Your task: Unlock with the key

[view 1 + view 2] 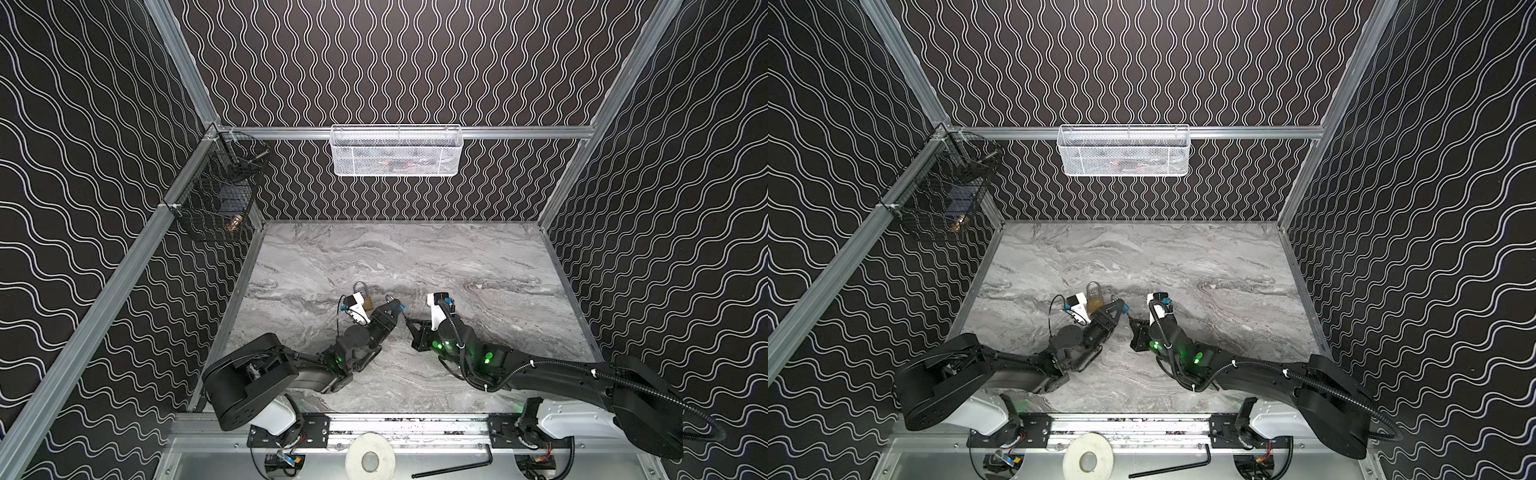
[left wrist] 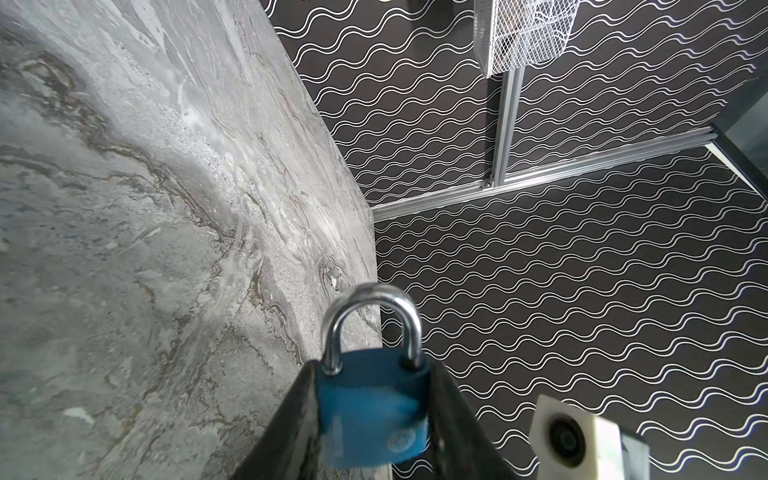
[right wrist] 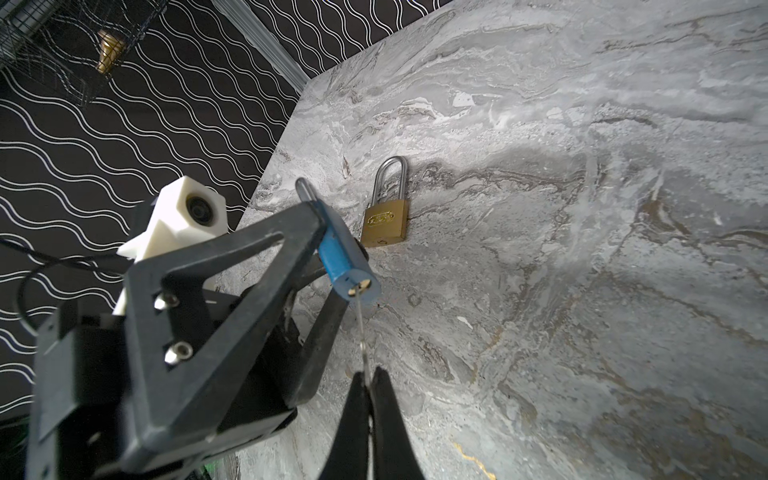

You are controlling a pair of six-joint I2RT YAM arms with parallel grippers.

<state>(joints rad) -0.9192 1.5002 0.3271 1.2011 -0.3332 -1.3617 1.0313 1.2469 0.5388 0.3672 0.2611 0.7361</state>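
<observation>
Blue padlock (image 2: 372, 411) — body clamped in the left gripper (image 2: 372, 368), held over the middle of the marble table (image 1: 415, 257).
Key (image 3: 362, 328) — pinched by the clenched right gripper (image 3: 368, 384), tip at the keyway, seemingly barely entered.
Brass padlock (image 3: 384, 224) — lying flat just beyond the blue one.
Handling note: line the blade up with the cylinder and seat it fully before twisting. The left grip must not yield.

Over mid-front of table (image 1: 457, 257): padlock (image 2: 370, 411) btwn fingers of L gripper (image 2: 372, 374). Just right of it, key (image 3: 360, 328) in R gripper (image 3: 368, 378), tip at padlock's keyway end. Flat on table, just left of held one: 2nd padlock (image 3: 384, 222). On back rail: mesh basket (image 1: 397, 166). On left rail nr rear corner: wire basket (image 1: 216, 208).
</observation>
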